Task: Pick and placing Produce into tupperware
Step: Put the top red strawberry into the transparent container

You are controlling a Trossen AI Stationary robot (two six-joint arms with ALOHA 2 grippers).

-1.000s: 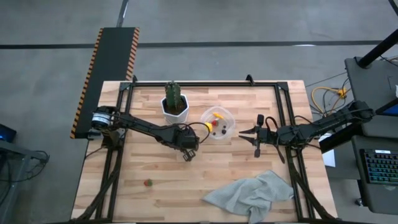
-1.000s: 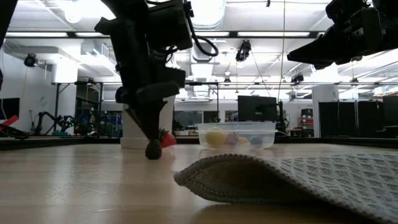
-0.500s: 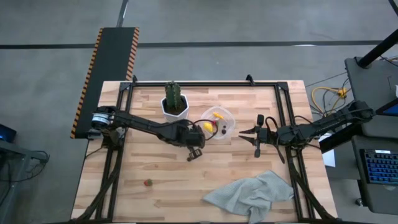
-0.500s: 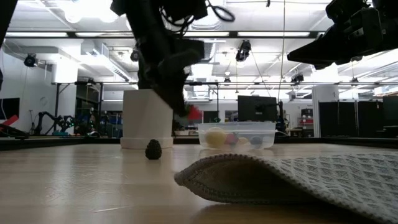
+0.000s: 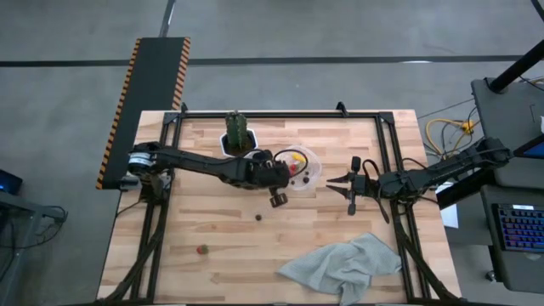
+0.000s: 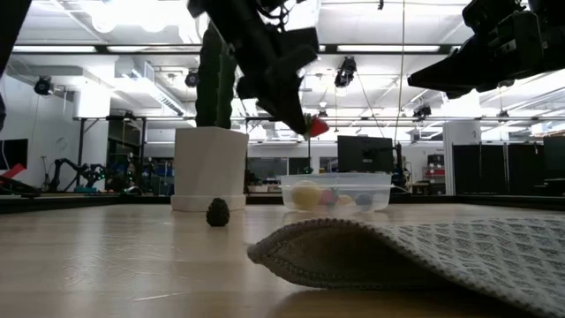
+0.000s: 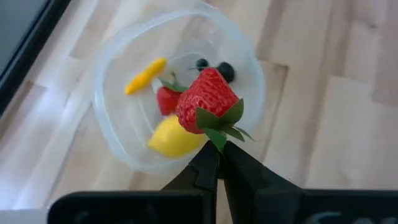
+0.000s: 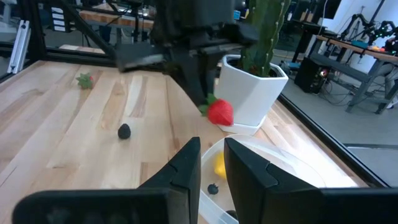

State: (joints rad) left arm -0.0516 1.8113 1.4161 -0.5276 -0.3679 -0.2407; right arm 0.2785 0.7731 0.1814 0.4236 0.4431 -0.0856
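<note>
My left gripper (image 5: 278, 201) (image 7: 217, 149) is shut on a red toy strawberry (image 7: 205, 99) (image 6: 316, 126). It hangs in the air by the left rim of the clear tupperware (image 5: 316, 170) (image 7: 106, 106), in front of the white cactus pot (image 8: 255, 93). Inside the tupperware lie a lemon (image 7: 174, 138), a yellow banana-like piece, a second strawberry and two dark berries. A dark berry (image 5: 259, 217) (image 6: 217, 212) and a small red piece with green leaves (image 5: 202, 250) rest on the wood. My right gripper (image 5: 333, 181) (image 8: 212, 149) waits right of the tupperware, narrowly open and raised. My left gripper pinches the strawberry by its green leafy cap (image 7: 219, 121), only at the free ends of the two fingers. The fingers (image 6: 291, 99) slant down toward the table's right. The fruit sticks out beyond the tips, lifted clear of the table, above the height of the tupperware's rim.
The white pot with the cactus (image 5: 240, 136) stands just left of the tupperware. A crumpled grey cloth (image 5: 344, 265) (image 6: 424, 252) lies at the near right. A black frame runs along the table's left, far and right edges. Bare wood stretches across the near left.
My left gripper, still shut on the strawberry, has risen from the table beside the dark berry. It has swung toward the right and far side, up to the tupperware's left rim. The strawberry went from near table level to well clear. The dark berry stayed put.
</note>
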